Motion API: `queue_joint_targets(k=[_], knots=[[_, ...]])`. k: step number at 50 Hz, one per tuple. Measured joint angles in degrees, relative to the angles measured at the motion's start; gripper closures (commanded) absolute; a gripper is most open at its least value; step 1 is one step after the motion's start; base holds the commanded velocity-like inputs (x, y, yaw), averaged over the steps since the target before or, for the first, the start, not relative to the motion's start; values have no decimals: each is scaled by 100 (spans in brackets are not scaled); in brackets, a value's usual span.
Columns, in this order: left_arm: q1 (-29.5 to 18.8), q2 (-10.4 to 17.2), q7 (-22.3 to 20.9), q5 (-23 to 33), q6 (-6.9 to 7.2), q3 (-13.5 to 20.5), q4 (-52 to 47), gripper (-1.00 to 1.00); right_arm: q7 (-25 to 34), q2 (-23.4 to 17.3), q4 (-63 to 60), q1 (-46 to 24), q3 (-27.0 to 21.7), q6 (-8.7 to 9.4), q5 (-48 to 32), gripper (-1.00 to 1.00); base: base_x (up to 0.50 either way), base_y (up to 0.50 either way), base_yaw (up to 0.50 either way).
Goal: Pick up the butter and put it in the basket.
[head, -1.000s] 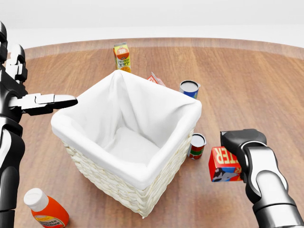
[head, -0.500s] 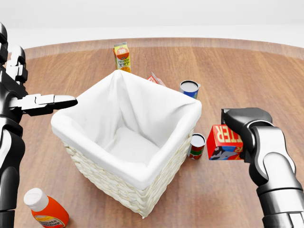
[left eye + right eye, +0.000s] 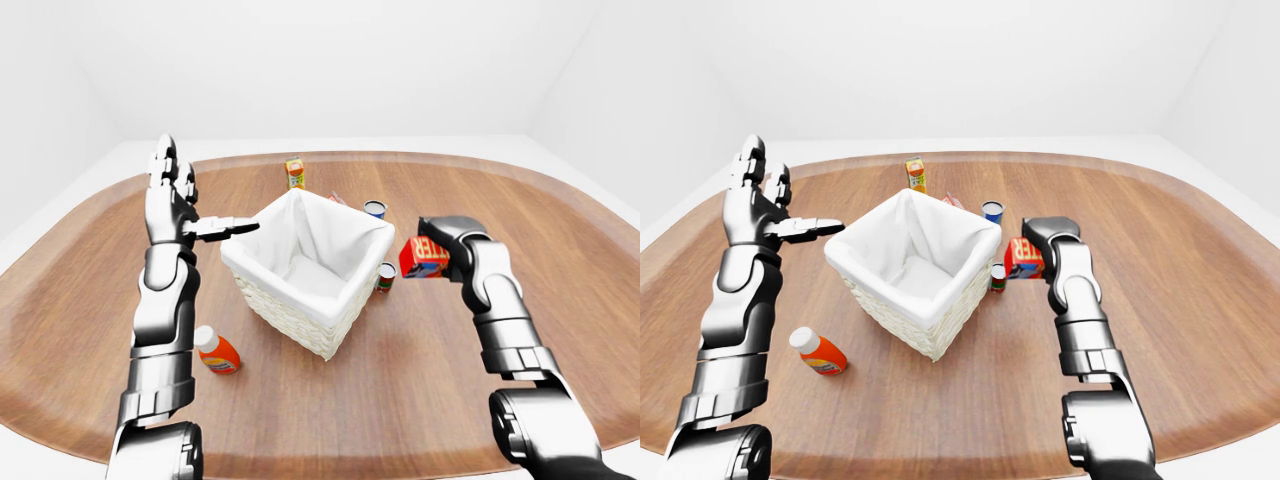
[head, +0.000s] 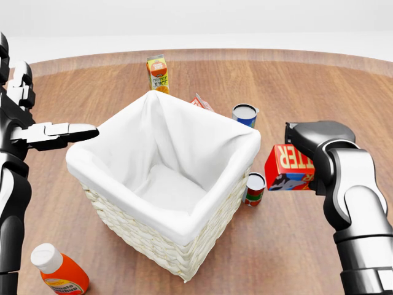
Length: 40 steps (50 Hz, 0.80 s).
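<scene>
The butter (image 4: pixel 288 168) is a red box with white lettering. My right hand (image 4: pixel 310 153) is shut on it and holds it in the air just right of the basket's right rim, above a small can (image 4: pixel 254 188). The basket (image 4: pixel 141 230) is woven wicker with a white cloth liner (image 4: pixel 166 153), open and empty, in the middle of the head view. My left hand (image 4: pixel 58 132) is open, fingers stretched flat, hovering by the basket's left rim and holding nothing.
An orange juice carton (image 4: pixel 158 74) stands above the basket. A blue can (image 4: pixel 244 114) and a small red-and-white packet (image 4: pixel 201 102) lie at its upper right. An orange bottle with a white cap (image 4: pixel 60 272) lies at the lower left. All sit on a round wooden table (image 4: pixel 307 86).
My right hand has lifted the butter up and slightly left, from beside the small can to the height of the basket's rim. My left hand has stayed put.
</scene>
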Motion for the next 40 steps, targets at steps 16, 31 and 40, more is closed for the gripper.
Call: queue_joint_targets(k=[16, 31, 40], knots=[[9, 12, 3, -34, 0, 12, 0, -100, 269, 40, -460, -105, -31, 0, -200, 100, 0, 0, 0], [32, 31, 15, -64, 0, 37, -29, -100, 322, 46, -676, -251, -88, 0, -315, 100, 0, 0, 0], [45, 40, 19, -81, 0, 47, -6, -100, 164, 67, -693, -409, -102, 0, -221, 100, 0, 0, 0]])
